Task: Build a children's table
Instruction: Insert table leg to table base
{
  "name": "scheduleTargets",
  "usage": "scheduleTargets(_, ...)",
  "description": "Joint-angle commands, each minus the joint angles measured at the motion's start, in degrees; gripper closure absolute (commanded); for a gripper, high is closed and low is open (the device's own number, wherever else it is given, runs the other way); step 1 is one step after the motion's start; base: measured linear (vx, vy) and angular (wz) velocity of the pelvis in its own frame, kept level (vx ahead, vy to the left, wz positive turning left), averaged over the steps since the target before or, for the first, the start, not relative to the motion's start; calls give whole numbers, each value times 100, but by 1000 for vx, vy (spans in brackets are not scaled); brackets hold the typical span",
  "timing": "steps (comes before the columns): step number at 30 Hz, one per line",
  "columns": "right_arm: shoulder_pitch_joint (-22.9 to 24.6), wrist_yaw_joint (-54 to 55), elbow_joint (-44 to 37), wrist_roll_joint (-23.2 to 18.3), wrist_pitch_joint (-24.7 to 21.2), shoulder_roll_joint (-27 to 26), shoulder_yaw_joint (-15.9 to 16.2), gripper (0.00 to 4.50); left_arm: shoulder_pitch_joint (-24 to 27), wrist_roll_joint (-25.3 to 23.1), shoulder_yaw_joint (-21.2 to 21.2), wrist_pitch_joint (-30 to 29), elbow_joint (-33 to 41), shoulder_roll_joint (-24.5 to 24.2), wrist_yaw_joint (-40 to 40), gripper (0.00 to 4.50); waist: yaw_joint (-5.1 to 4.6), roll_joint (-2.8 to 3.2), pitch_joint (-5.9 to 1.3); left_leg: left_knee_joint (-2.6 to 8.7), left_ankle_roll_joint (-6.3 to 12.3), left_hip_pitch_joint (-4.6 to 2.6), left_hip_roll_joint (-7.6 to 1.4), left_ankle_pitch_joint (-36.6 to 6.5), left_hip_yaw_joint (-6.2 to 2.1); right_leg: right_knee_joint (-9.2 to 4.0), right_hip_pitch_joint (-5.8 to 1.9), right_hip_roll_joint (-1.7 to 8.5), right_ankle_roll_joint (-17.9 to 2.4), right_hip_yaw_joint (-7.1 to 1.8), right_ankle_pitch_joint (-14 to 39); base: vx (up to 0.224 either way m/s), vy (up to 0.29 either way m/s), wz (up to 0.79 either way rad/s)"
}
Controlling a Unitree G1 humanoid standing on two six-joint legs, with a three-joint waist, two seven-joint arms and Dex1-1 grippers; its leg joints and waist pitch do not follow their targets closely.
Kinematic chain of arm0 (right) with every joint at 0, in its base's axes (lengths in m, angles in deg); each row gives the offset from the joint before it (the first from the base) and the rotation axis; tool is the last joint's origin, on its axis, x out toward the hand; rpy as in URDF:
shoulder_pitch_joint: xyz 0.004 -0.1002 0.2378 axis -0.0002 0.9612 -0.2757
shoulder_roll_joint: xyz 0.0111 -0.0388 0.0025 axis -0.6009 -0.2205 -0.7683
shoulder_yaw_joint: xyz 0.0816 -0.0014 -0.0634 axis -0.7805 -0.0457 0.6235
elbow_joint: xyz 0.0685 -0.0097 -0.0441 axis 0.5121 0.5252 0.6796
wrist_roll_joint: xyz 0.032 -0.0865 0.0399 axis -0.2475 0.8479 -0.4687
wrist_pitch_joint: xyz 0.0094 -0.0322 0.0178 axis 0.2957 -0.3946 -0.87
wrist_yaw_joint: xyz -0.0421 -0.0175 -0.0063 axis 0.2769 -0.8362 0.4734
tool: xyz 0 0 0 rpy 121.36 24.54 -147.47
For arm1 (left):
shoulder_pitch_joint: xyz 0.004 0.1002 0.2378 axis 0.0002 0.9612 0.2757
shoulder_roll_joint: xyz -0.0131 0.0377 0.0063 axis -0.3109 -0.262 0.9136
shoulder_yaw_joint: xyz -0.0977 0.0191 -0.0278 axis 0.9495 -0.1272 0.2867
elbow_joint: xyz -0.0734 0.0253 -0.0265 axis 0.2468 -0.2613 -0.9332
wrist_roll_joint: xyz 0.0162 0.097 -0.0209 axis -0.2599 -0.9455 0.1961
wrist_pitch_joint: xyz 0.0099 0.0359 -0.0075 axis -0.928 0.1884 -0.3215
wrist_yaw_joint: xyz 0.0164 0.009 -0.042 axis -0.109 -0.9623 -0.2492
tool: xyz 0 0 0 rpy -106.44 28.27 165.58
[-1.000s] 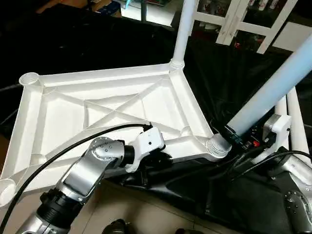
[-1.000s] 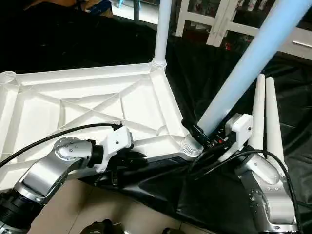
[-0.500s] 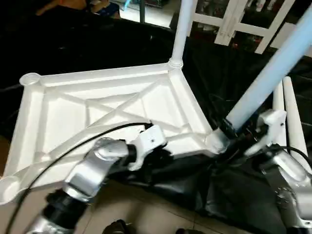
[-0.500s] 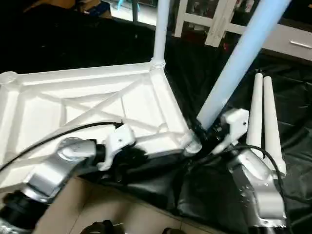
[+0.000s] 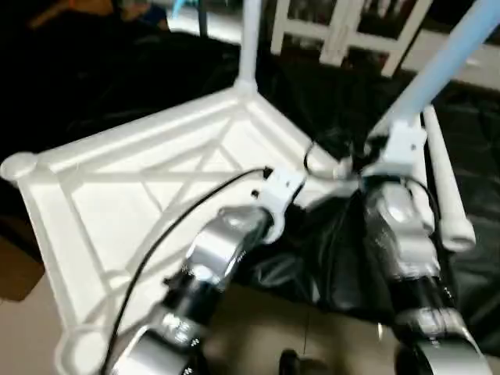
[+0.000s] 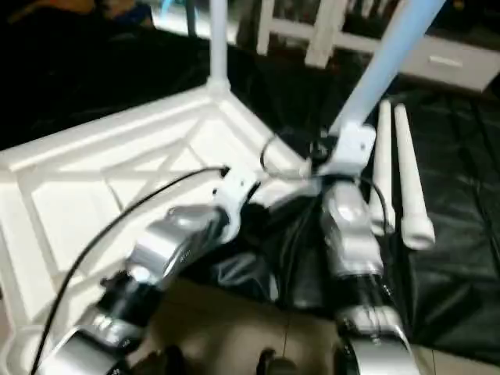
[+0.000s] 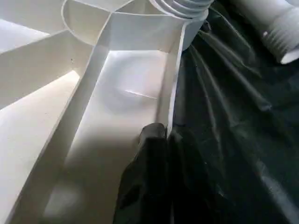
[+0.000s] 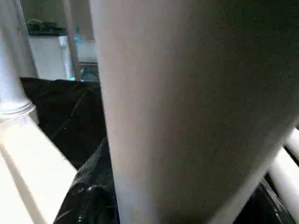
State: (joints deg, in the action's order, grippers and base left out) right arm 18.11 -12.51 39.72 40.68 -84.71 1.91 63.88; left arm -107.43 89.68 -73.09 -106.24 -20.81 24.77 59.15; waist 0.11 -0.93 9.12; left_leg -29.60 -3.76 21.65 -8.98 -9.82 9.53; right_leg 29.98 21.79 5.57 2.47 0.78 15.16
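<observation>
No brand, label or writing can be read on any part.

The tabletop (image 5: 148,187) lies underside up on the black cloth (image 5: 469,297), X ribs facing the camera. The left gripper (image 7: 161,140) sits at the near long rim of the tabletop, fingers pressed together on the thin rim wall (image 7: 175,84): one finger (image 7: 149,168) lies inside the tray, the other outside over the cloth. Just beyond its fingertips along the same rim is a corner socket with a threaded leg end seated in it (image 7: 184,7).

The right gripper (image 5: 367,148) is at that same near corner, just beside the left gripper. Its fingers stand part open around the base of a slanted leg (image 5: 445,55) that rises up and away from the socket. In the right wrist view this leg (image 8: 187,107) runs close between the fingers; whether the pads press on it cannot be told.

A second leg (image 5: 250,39) stands upright in the far corner socket, beyond both grippers. Two loose legs (image 6: 402,172) lie side by side on the cloth, just to the outer side of the right gripper. An open socket (image 5: 19,166) sits at the far left corner, well apart from the left gripper
</observation>
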Motion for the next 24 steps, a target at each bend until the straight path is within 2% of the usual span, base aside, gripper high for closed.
scheduleTargets(1,521,108,1410,-50,-627,-406,98,271,-228,-14,268,94,52,158,481,450,-36,51,-130,528,-283,-130,-301,-3670,-230,-411,101,252,-406,-42,2247,0,0,0)
scheduleTargets(2,478,87,1467,-53,-594,-422,84,271,-227,-17,238,107,49,155,455,450,-27,39,-149,519,-266,-120,-303,-3561,-224,-408,83,254,-418,-45,2164,0,0,0)
scheduleTargets(5,370,-203,1694,-31,-480,-377,25,271,-191,-67,56,468,0,-74,115,450,7,36,-164,500,-227,-135,-318,-3242,-166,-372,116,237,-524,-83,1710,0,0,0)
scheduleTargets(6,365,-226,1715,-32,-475,-366,21,271,-189,-69,55,488,-12,-91,99,450,6,29,-168,504,-206,-104,-317,-3131,-163,-349,84,228,-553,-82,1574,0,0,0)
scheduleTargets(7,382,-352,1731,-67,-486,-292,-7,271,-164,-79,19,655,-35,-210,-50,450,14,62,-170,516,-222,-92,-330,-3033,-163,-325,72,224,-569,-83,1443,0,0,0)
scheduleTargets(10,426,-633,1659,-138,-511,-209,-31,271,-107,-101,-100,846,38,-397,-301,450,35,32,-213,489,-173,-89,-336,-2702,-130,-283,49,204,-634,-89,921,0,0,0)
scheduleTargets(11,468,-886,1552,-183,-507,-163,-15,271,-52,-121,-208,939,134,-540,-473,450,42,38,-206,488,-100,-95,-341,-2703,-108,-288,61,209,-639,-95,1024,0,0,0)
scheduleTargets(12,529,-1191,1364,-247,-500,-118,31,271,15,-133,-310,1076,241,-690,-666,450,43,25,-195,477,-70,-122,-340,-2888,-94,-342,102,219,-621,-101,1477,0,0,0)
scheduleTargets(13,679,-1707,878,-409,-496,-9,109,271,146,-107,-445,1308,439,-974,-1053,450,56,16,-189,472,-37,-116,-341,-2972,-103,-387,101,253,-574,-109,1907,0,0,0)
scheduleTargets(14,758,-1943,608,-514,-495,43,125,271,216,-87,-504,1439,535,-1123,-1251,450,59,17,-195,473,-6,-87,-340,-2886,-106,-388,82,269,-566,-120,1976,0,0,0)
scheduleTargets(15,891,-2301,133,-754,-569,122,125,271,322,-68,-592,1731,665,-1360,-1572,450,76,1,-220,482,59,-19,-364,-2533,-112,-356,26,274,-568,-127,1833,30,-54,-8)
scheduleTargets(16,1065,-2633,-485,-1093,-752,218,98,271,450,-64,-682,2134,792,-1646,-1933,450,113,5,-265,464,199,-4,-402,-2116,-100,-318,-14,261,-597,-143,1403,44,-54,-8)
scheduleTargets(17,1307,-2959,-1315,-1538,-1030,386,77,271,607,-4,-699,2438,923,-1944,-2312,450,138,61,-277,444,249,-22,-398,-1925,-91,-291,-1,253,-654,-141,1130,44,-54,-8)
scheduleTargets(18,1484,-3143,-1903,-1813,-1202,549,86,272,707,58,-655,2546,995,-2113,-2508,450,157,60,-276,441,340,-56,-417,-1793,-49,-277,18,207,-763,-133,929,40,-58,-2)
scheduleTargets(19,1622,-3267,-2358,-1978,-1303,730,103,272,760,99,-581,2635,1007,-2212,-2588,450,196,93,-267,447,345,-81,-432,-1902,-21,-313,35,188,-832,-130,1147,57,-50,-1)
scheduleTargets(20,1758,-3382,-2808,-2130,-1401,923,122,272,807,135,-500,2731,1007,-2304,-2651,450,195,73,-284,432,324,-66,-432,-1907,-11,-291,33,188,-888,-130,1186,57,-50,-1)
scheduleTargets(21,1887,-3448,-3252,-2238,-1548,1166,140,272,833,130,-427,2873,962,-2389,-2664,450,233,109,-334,371,322,-71,-406,-1557,24,-239,28,180,-999,-142,840,81,-36,0)
scheduleTargets(22,1914,-3478,-3359,-2244,-1603,1233,130,272,834,124,-423,2921,939,-2423,-2659,450,225,92,-393,264,458,-54,-375,-842,78,-114,19,148,-1183,-136,-92,101,-26,-1)
scheduleTargets(23,1937,-3478,-3453,-2247,-1623,1281,119,272,840,120,-424,2976,931,-2451,-2671,450,230,100,-418,222,549,-16,-352,-431,98,-42,-8,139,-1274,-128,-613,101,-26,-1)
scheduleTargets(24,2002,-3481,-3709,-2240,-1674,1393,64,272,849,111,-422,3129,896,-2515,-2676,450,255,239,-457,157,692,-19,-321,143,133,43,-10,124,-1436,-126,-1512,100,-20,-4)
